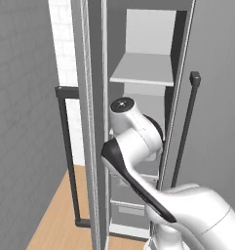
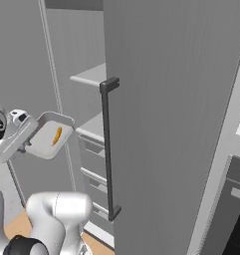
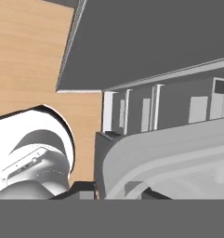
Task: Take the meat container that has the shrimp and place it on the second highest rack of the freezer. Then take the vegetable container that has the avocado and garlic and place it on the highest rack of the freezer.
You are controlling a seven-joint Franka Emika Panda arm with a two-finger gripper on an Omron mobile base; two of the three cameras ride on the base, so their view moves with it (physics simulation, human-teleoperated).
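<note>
My gripper (image 2: 31, 139) is shut on the left rim of the meat container (image 2: 48, 141), a shallow light-grey tray with the small orange shrimp (image 2: 57, 135) lying in it. The tray hangs in the air just left of the open freezer (image 1: 143, 68), about level with the shelf (image 2: 91, 127) above the drawers. A higher shelf (image 2: 89, 74) juts out above it. In the hand view the tray's pale rim (image 3: 155, 160) curves close in front of the gripper (image 3: 115, 191). The vegetable container with the avocado and garlic is out of view.
The open freezer door (image 2: 176, 124) with its long black handle (image 2: 109, 149) stands right of the tray. A second black handle (image 1: 68, 156) hangs on the left door. Drawers (image 2: 94, 169) sit under the lower shelf. A black oven (image 2: 238, 214) is at far right, over a wooden floor (image 1: 55, 215).
</note>
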